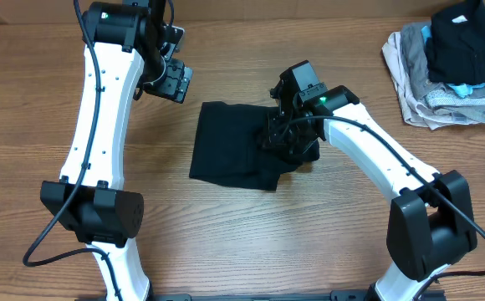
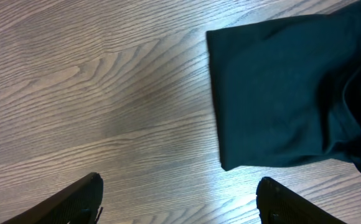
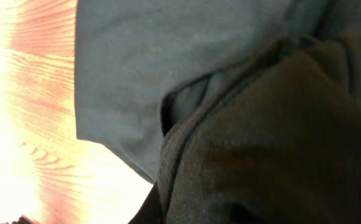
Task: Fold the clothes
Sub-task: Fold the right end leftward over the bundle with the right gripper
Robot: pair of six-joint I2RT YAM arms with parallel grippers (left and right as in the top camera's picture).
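- Where: black T-shirt (image 1: 230,146) is lying mid worktop (image 1: 226,251), already folded down to a rough rectangle. Its right side is bunching into a lump, not lying flat.
- R arm: right tool (image 1: 286,138) is raised over the worktop at that bunched right edge w/ fingers closed. It's looking like it's pinching a fold of fabric. Wrist cam is filling w/ cloth, so the fingers themselves aren't showing.
- L arm: left tool (image 1: 176,82) is hovering over bare wood just beyond the shirt's far-left corner. Fingers are standing wide apart, holding nothing and not touching the shirt.
- Handling: I'm judging it light, soft and floppy w/ no stiffness. It'll prob. be sagging and dragging wherever unsupported, w/ layers sliding over each other.
- Grab pt: prob. best pinching at an edge or corner thru all layers, not mid-panel. The corner nearest the left tool is looking like the obvious spot.
- Other: pile of folded clothes (image 1: 451,67) is sitting well apart at the far right, not part of this.
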